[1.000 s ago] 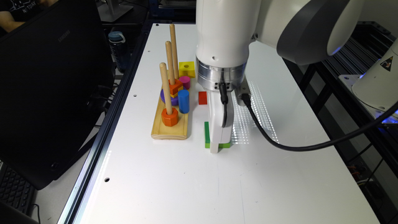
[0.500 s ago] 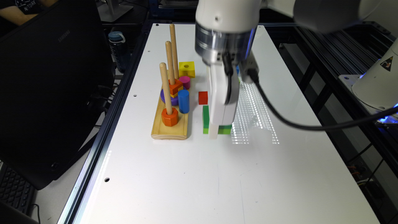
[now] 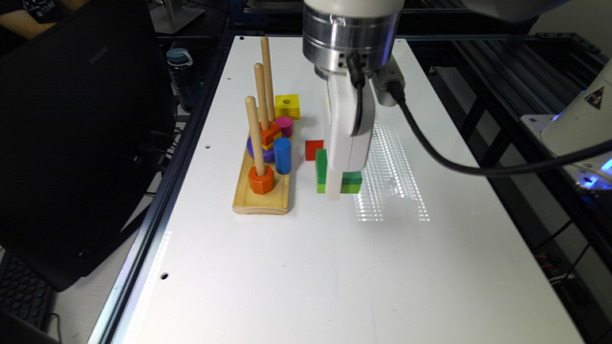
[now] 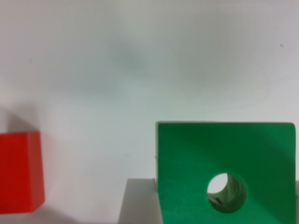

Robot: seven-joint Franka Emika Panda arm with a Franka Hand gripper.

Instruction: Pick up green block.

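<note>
The gripper (image 3: 340, 184) hangs straight down over the middle of the white table (image 3: 296, 267), and the green block (image 3: 321, 171) sits between its fingers; in the exterior view the block's dark top and lime sides show on either side of the white finger. The wrist view shows the block (image 4: 224, 170) close up, dark green with a round centre hole, and pale finger surfaces touching its two side edges, so the fingers pinch it. Whether it has left the table I cannot tell.

A red block (image 3: 313, 149) lies just beside the green one, toward the table's far edge. Near the edge on the exterior view's left stands a wooden peg board (image 3: 260, 200) with three upright pegs, an orange nut (image 3: 261, 182), a blue cylinder (image 3: 282, 155) and other coloured pieces. A yellow block (image 3: 287, 106) with a hole lies just beyond the board.
</note>
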